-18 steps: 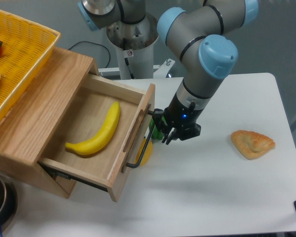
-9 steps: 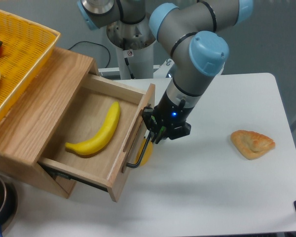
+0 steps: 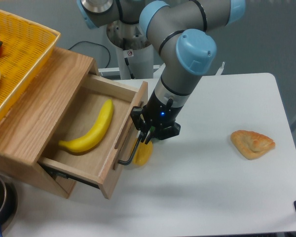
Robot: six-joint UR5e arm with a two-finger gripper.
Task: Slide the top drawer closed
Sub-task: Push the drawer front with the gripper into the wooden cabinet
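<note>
Item: my two-finger black gripper (image 3: 144, 132), set against the front of the wide shallow light-oak wooden top drawer (image 3: 84, 163). Finger state: nearly closed; the tips are just beside the thin black metal bar handle (image 3: 129, 154).

Item: the drawer. It stands well out of the light-oak cabinet body (image 3: 37, 101), front panel facing roughly 4 o'clock across the white table (image 3: 227, 197). From my gripper, the panel lies at 9 o'clock, touching or all but touching. Its long axis runs from about 1 o'clock down to 7 o'clock; my contact sits toward the upper end of that line.

Contents: one yellow banana (image 3: 89, 131), lying lengthwise inside.

Judgement: closing travel points toward 10 o'clock, square to the panel. Pushing off-centre as I am, the drawer could skew on its runners.

Nearby: a small yellow object (image 3: 144, 154) on the table under the handle; a golden-brown pastry (image 3: 252, 143) well apart at 3 o'clock; a yellow woven basket (image 3: 19, 54) on top of the cabinet, at 10 o'clock.
</note>
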